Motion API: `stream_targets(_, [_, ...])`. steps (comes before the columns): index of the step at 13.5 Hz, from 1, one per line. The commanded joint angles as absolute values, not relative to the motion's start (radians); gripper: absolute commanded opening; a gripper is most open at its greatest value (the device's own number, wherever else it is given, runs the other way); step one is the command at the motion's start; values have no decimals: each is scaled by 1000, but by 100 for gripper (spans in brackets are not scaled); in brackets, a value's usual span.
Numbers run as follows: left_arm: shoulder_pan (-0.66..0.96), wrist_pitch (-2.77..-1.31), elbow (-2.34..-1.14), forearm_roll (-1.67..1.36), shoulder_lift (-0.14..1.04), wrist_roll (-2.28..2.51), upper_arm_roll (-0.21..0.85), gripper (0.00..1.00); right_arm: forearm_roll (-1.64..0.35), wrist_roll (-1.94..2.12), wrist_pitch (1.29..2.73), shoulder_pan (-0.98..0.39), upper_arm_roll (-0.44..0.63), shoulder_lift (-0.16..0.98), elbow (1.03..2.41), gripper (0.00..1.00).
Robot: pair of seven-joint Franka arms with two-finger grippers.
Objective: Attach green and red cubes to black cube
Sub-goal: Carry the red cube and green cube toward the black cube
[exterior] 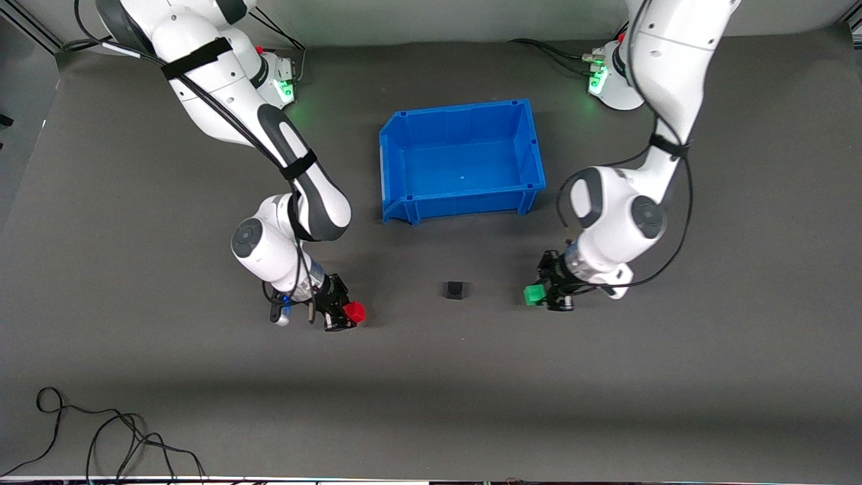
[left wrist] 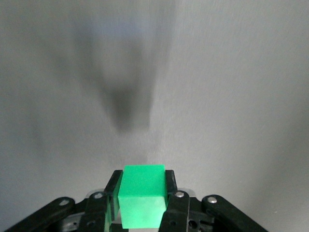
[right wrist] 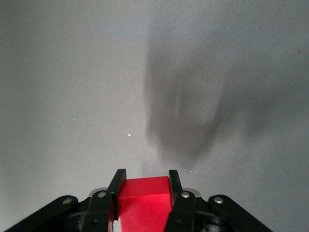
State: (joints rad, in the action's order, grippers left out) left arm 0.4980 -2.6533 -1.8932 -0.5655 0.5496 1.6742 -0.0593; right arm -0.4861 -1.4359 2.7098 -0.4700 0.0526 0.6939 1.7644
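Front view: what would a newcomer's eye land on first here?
Probably the blue bin, standing nearest the robots' bases. Next, the two bright cubes: the left gripper is shut on the green cube, the right gripper on the red cube. The black cube sits alone on the table between them, nearer the camera than the bin.
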Motion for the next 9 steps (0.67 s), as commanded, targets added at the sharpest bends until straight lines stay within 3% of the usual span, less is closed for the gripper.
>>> stream_targets(1, [551, -2654, -1790, -486, 630, 1802, -80, 17, -307, -1688, 2553, -486, 64, 741, 1608, 0])
stream_targets(5, [612, -2660, -1769, -477, 653, 1833, -80, 17, -238, -1955, 2347, -502, 61, 824, 1401, 0])
stream_targets(9, [637, -2671, -1758, -454, 673, 1833, -78, 17, -236, -2080, 2307, -555, 58, 836, 1376, 0])
